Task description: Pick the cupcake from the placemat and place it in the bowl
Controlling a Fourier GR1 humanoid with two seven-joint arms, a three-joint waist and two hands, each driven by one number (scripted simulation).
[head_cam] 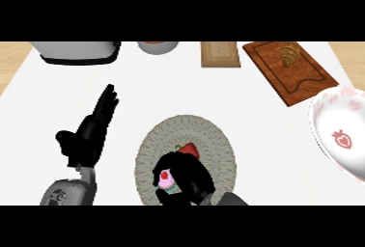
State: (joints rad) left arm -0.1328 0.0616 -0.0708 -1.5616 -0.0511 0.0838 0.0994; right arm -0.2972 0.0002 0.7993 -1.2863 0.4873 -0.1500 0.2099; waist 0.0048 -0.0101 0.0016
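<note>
- The cupcake [168, 184], pink frosting over a pale blue wrapper, sits low on the placemat [214, 140], at about 7 o'clock from the mat's centre
- The right hand [187, 174] is over it with fingers curled round the cupcake, hiding most of it; whether it is off the mat yet, I cannot tell
- A small red piece, perhaps a strawberry [189, 150], shows at 12 o'clock from the hand, also on the mat
- The bowl [342, 132], white with a strawberry print, lies at 3 o'clock from the mat, well apart, cut by the view's right edge, and holds nothing visible
- Judged so: the grasp looks made, while the lift, the carry toward 3 o'clock and the release into the bowl are all left
- The left hand [89, 132] rests at 9 o'clock from the mat, fingers straight and up, holding nothing
- Far off stand a cutting board [281, 77] with a croissant [290, 54], at 1 o'clock, and a grey appliance [78, 52], at 11 o'clock
</note>
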